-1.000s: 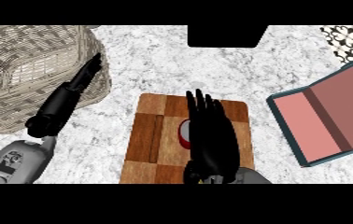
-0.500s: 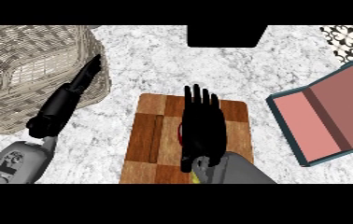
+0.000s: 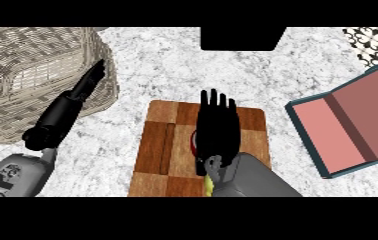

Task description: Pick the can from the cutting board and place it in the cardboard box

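A wooden cutting board [image 3: 159, 149] lies on the marble counter at the lower centre. My right hand [image 3: 218, 129] is stretched flat over its middle, fingers straight and pointing away from me. Only a thin red sliver of the can [image 3: 194, 140] shows at the hand's left edge; the rest is hidden beneath the hand. The box [image 3: 341, 127], pink inside with a dark teal rim, lies open at the right edge. My left hand [image 3: 68, 108] rests at the left with its fingers straight, lying over the rim of a wicker basket.
A large wicker basket [image 3: 37, 69] fills the upper left corner. A black rectangular object [image 3: 242, 38] sits at the counter's far edge, centre. A black-and-white patterned item [image 3: 365, 44] shows at the top right corner.
My right hand has slid away from me and slightly left over the board, covering more of the red can. More of the grey forearm shows. The left hand has not moved.
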Available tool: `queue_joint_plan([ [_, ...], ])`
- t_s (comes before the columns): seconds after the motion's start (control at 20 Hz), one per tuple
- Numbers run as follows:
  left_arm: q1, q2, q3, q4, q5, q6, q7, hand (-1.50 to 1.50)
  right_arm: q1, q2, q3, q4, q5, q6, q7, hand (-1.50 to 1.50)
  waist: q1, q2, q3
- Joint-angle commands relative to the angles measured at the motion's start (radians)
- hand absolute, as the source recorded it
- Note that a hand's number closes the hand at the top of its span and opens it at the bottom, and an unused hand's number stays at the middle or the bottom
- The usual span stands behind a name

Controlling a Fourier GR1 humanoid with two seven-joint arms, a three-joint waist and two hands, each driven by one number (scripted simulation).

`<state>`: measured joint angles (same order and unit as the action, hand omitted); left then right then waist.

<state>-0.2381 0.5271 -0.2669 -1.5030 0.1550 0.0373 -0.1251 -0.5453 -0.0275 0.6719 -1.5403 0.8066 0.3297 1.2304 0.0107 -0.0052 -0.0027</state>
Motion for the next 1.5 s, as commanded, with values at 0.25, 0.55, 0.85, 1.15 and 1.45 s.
queue_joint_plan([
  [0.25, -0.005, -0.045, -0.012, -0.026, -0.033, 0.020, 0.027, 0.00, -0.022, 0.026, 0.056, 0.072, -0.035, -0.017, 0.252, -1.50, 0.005, 0.003, 0.002],
  [0.55, -0.042, -0.069, -0.013, 0.019, -0.055, 0.015, 0.041, 0.00, -0.018, 0.026, 0.081, 0.118, -0.049, -0.068, 0.243, -1.50, -0.006, 0.007, 0.002],
  [0.85, 0.011, -0.011, 0.048, 0.001, -0.017, -0.043, 0.009, 0.00, 0.010, 0.026, 0.047, 0.132, -0.012, -0.045, 0.246, -1.50, -0.006, 0.003, 0.002],
  [1.15, 0.017, -0.032, 0.053, 0.004, -0.039, -0.045, -0.010, 0.00, 0.093, 0.026, 0.076, 0.134, 0.001, -0.088, 0.200, -1.50, -0.010, 0.004, 0.002],
  [1.45, 0.002, -0.075, 0.064, 0.016, -0.072, -0.062, 0.006, 0.00, 0.002, 0.027, 0.081, 0.233, 0.023, -0.121, 0.058, 1.50, -0.003, 0.006, 0.002],
])
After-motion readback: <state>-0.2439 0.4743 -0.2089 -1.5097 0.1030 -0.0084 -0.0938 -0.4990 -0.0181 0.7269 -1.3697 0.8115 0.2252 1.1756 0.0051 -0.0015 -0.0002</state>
